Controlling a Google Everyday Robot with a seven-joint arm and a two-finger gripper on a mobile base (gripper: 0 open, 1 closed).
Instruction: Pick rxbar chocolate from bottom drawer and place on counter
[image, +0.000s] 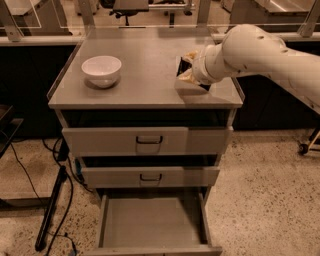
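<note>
The gripper (189, 71), low over the right of the worktop (145, 70), is mostly hidden by the white arm (260, 47), which runs off the right edge. The front of the bottom drawer (150, 225) is cut off below; lettering on the rxbar chocolate (182, 66) is unreadable

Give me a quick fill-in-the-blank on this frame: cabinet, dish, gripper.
1. The only dish on the counter is a white ___.
2. The bottom drawer is pulled ___, and its tray is bare.
3. The gripper, over the right part of the counter, holds the dark ___.
Missing words: bowl; open; rxbar chocolate.
</note>
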